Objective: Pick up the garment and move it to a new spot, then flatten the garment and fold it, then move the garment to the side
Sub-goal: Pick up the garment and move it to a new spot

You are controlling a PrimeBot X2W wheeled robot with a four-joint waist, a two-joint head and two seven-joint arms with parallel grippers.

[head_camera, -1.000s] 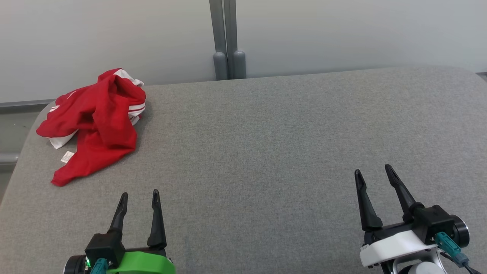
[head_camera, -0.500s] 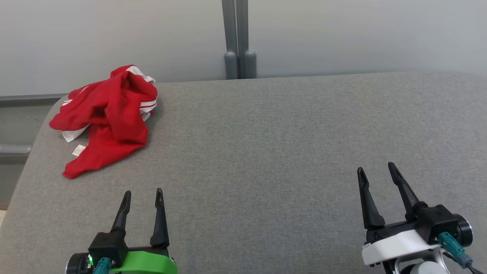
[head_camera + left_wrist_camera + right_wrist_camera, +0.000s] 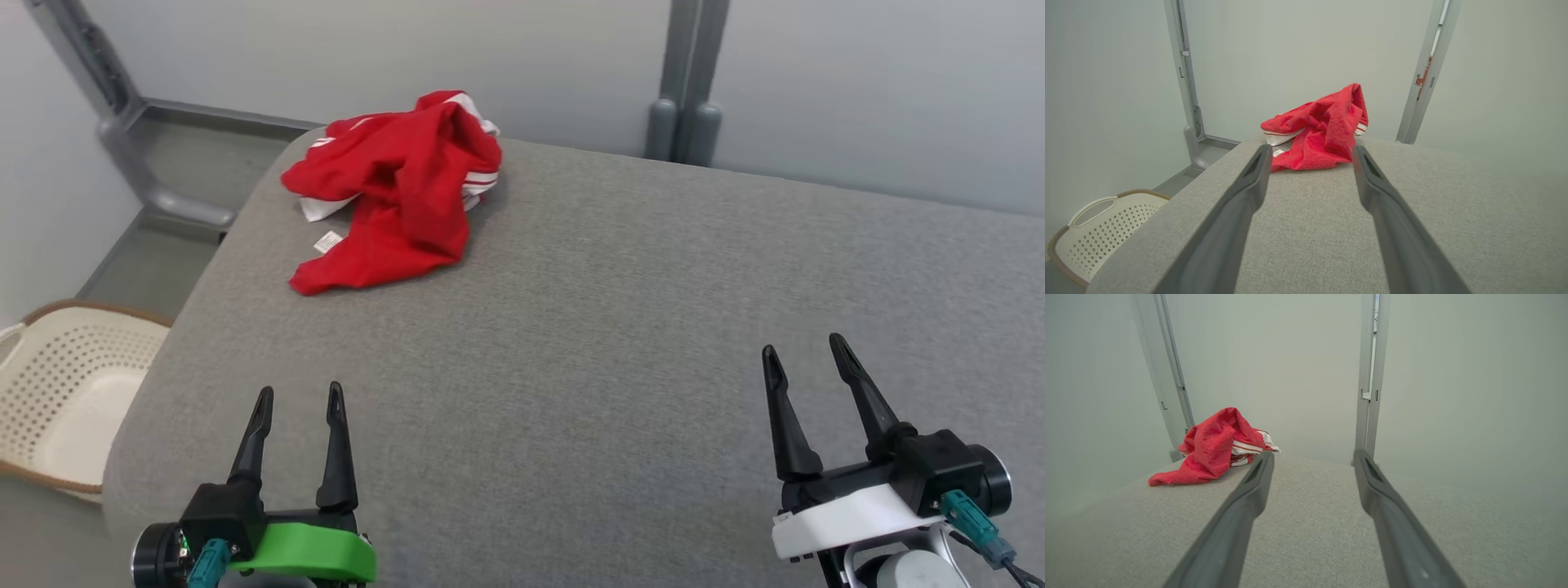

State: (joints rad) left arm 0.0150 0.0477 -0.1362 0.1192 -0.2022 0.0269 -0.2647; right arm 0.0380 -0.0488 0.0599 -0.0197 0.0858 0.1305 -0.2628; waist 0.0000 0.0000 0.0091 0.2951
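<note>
The grey padded surface [image 3: 620, 343] carries the work. Its near and right edges are cut off in the head view. A white perforated basket [image 3: 65, 400] stands on the floor off the surface's left edge, partly out of frame.

The garment [image 3: 400, 188], red with white striped trim, lies crumpled at the far left corner, untouched; the pick-up is judged not yet begun. Its folds hide its type and outline.

The left gripper [image 3: 300, 390] and right gripper [image 3: 802, 343] hover over the near edge, well apart from the garment. Both have jaws spread wide and empty, presumably readied for a reach.

A small white label [image 3: 328, 242] shows at the garment's near left edge; its print is unreadable.
</note>
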